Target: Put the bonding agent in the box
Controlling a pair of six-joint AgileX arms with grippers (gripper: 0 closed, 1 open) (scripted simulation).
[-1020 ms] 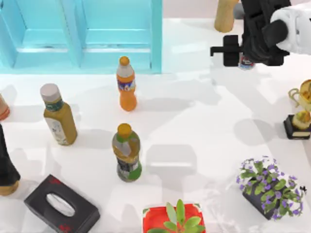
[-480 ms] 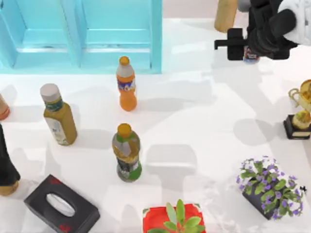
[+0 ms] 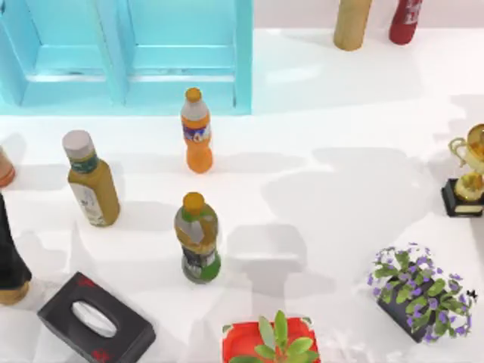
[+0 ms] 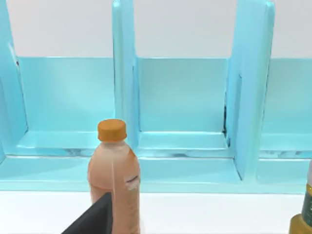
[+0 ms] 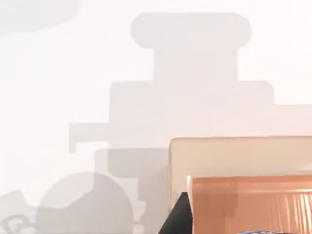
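Right gripper (image 5: 178, 217) as a dark wedge above the white table (image 5: 73, 73); grip width cannot be told. Hard against it, a ribbed red-orange surface with a blue sliver at the edge, apparently the bonding agent (image 5: 248, 204), a pale tan band just beyond. Left gripper (image 4: 92, 222) low before a peach-coloured bottle (image 4: 114, 180) with orange cap, facing the blue box (image 4: 183, 146); width also cannot be told. From above: box (image 3: 243, 57) at the table's far left, orange soda bottle (image 3: 197, 130) just before it, green-labelled bottle (image 3: 199, 238) nearer, trophy (image 3: 469, 178) at the right edge
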